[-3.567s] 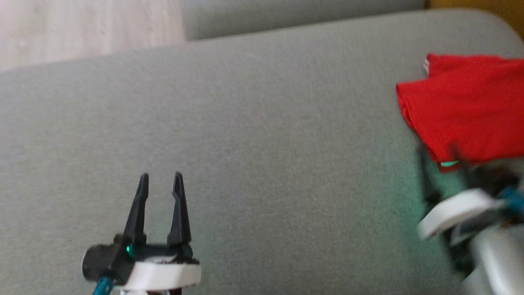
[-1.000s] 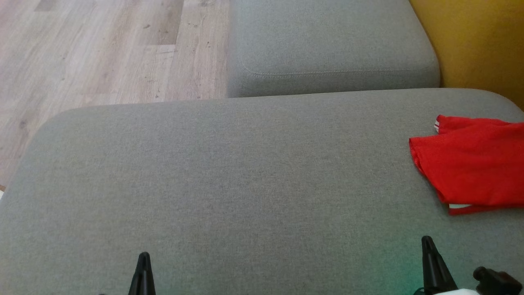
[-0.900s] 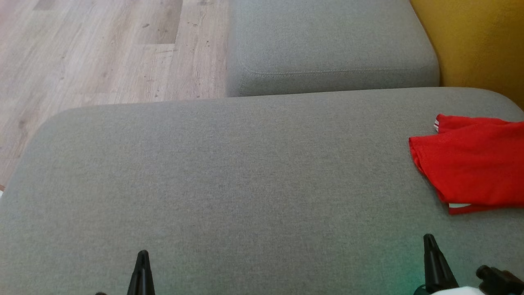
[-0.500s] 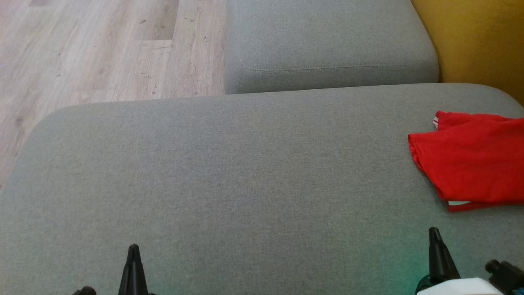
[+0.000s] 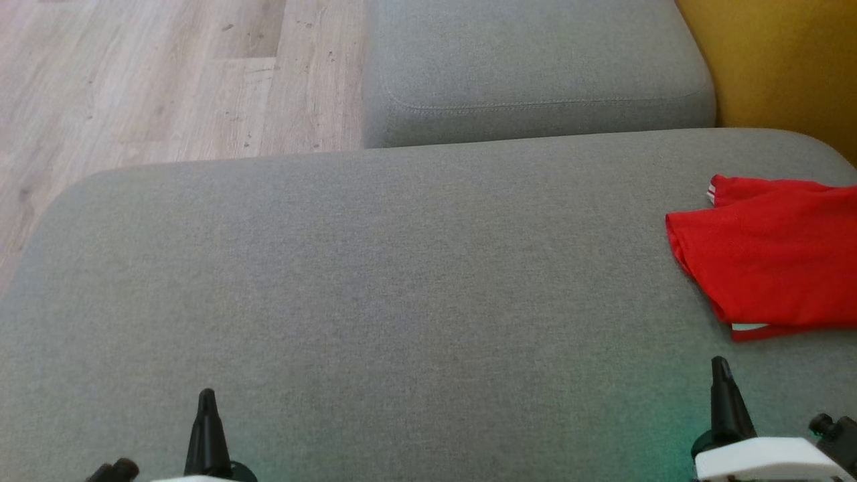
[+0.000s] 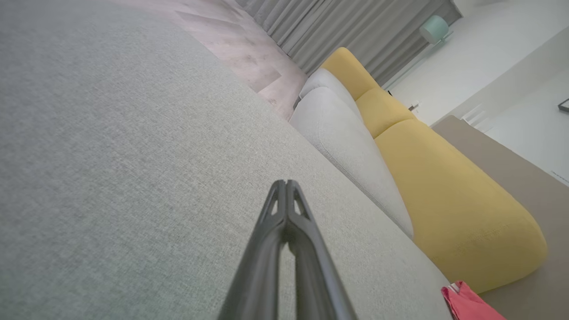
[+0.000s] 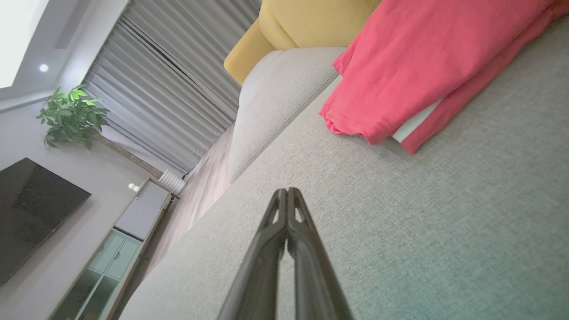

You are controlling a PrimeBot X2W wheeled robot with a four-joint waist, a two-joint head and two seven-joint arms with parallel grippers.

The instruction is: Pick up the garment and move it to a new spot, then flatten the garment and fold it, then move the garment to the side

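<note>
The red garment (image 5: 776, 258) lies folded at the right edge of the grey cushion (image 5: 375, 294), with a white trim showing at its near corner. In the right wrist view the garment (image 7: 426, 62) lies just beyond my right gripper (image 7: 286, 192), whose fingers are pressed together with nothing between them. In the head view that right gripper (image 5: 720, 367) stands a little in front of the garment, apart from it. My left gripper (image 5: 207, 396) is at the lower left, far from the cloth; its own view shows the left gripper (image 6: 285, 184) shut and empty, with a corner of the garment (image 6: 466, 304) at the lower right.
A second grey cushion (image 5: 535, 67) lies behind the first. A yellow sofa back (image 5: 783, 60) rises at the far right. Pale wood floor (image 5: 147, 80) lies beyond the cushion's left edge. A plant (image 7: 71, 118) and a dark screen (image 7: 31, 209) stand across the room.
The head view has tilted, so the cushion and garment sit slightly higher in the picture and more of both grippers shows. 3.6 seconds ago the left gripper was open; it is shut now.
</note>
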